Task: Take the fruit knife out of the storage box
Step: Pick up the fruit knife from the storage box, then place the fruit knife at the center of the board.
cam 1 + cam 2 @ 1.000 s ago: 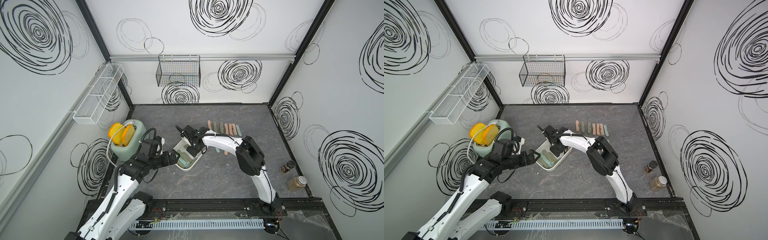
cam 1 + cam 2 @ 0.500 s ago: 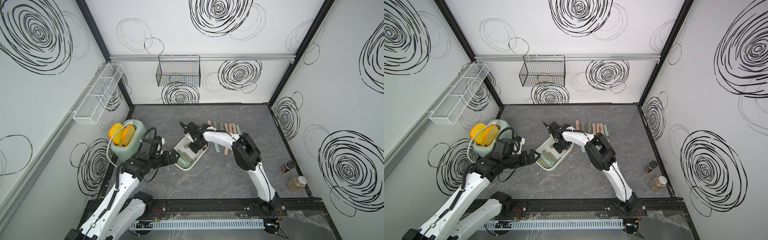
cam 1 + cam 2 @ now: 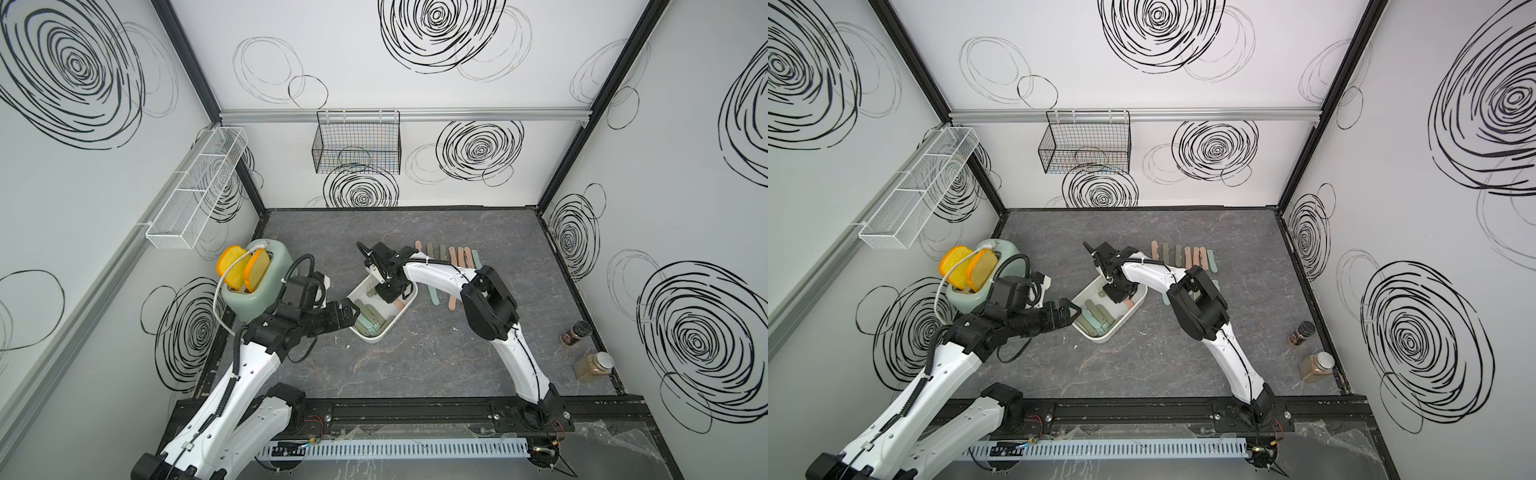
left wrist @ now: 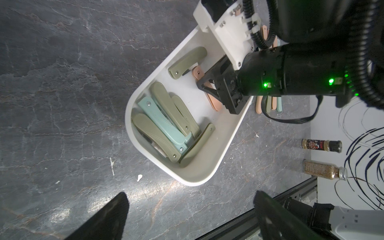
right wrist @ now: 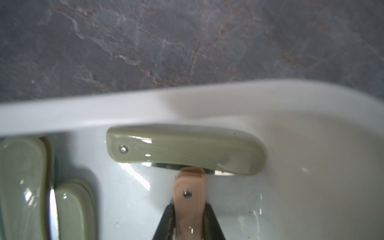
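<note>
The white storage box (image 3: 376, 338) (image 3: 1096, 337) sits mid-table and holds several folded fruit knives in olive, teal and peach. My right gripper (image 3: 388, 293) (image 5: 189, 207) reaches down into the box's far end and is shut on the peach fruit knife (image 5: 188, 193) (image 4: 214, 104), one finger on each side of its handle. The peach knife's tip lies over the edge of an olive knife (image 5: 187, 151) by the box wall (image 5: 124, 110). My left gripper (image 3: 349, 313) (image 4: 191, 195) hangs open just outside the box's near-left rim (image 4: 193, 180), holding nothing.
A green toaster with bread (image 3: 255, 282) stands left of the box. A row of folded knives (image 3: 449, 257) lies on the table behind my right arm. Two spice bottles (image 3: 575, 332) (image 3: 594, 365) stand at the right edge. Wire baskets (image 3: 357, 147) (image 3: 195, 195) hang on the walls.
My right gripper has shifted over the box's far end, lowered into it and closed on the peach knife. The left arm has stayed put.
</note>
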{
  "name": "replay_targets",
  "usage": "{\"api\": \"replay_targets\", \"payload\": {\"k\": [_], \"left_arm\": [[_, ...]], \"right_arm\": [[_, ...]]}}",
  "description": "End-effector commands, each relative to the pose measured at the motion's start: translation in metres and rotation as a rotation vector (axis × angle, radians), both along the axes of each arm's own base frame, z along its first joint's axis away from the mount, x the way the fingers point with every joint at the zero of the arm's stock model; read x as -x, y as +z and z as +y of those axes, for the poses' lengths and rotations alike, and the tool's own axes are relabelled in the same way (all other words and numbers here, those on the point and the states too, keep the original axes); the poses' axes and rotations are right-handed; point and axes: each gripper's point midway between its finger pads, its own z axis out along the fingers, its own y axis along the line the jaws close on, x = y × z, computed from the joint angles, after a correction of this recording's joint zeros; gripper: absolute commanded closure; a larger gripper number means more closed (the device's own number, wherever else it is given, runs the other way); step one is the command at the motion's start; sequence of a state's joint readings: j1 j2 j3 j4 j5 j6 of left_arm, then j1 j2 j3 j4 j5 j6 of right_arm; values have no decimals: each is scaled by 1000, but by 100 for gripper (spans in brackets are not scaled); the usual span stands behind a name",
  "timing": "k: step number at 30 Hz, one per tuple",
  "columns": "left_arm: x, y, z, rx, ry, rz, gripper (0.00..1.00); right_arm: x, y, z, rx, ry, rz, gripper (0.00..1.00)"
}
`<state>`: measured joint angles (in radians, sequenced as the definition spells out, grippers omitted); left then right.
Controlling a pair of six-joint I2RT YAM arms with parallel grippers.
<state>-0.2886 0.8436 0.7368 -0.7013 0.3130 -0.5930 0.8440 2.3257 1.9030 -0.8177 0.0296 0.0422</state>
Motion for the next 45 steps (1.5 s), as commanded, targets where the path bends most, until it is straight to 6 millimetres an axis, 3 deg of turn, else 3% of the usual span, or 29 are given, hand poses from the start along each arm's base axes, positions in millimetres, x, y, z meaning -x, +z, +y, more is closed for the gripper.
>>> {"api": "replay_targets", "payload": {"k": [1,8,24,35,45], "left_arm": [[-6,10,-1,3,-4,-42,2],[-5,10,1,-9,-3,-41,2],[-11,20,-4,-29,-17,-51,2],[-12,18,-8,-59,-38,-39,2],[-17,19,-15,-46,-43,-38,2]], "right_arm": [[4,-8,-3,32,-4,30,88],[0,7,1,9,-18,7,88],[-8,84,6,-122,-95,-88,89],[-17,116,15,-212,-144,-87,89],[-42,135,-5,-281,-222,-82,88]]}}
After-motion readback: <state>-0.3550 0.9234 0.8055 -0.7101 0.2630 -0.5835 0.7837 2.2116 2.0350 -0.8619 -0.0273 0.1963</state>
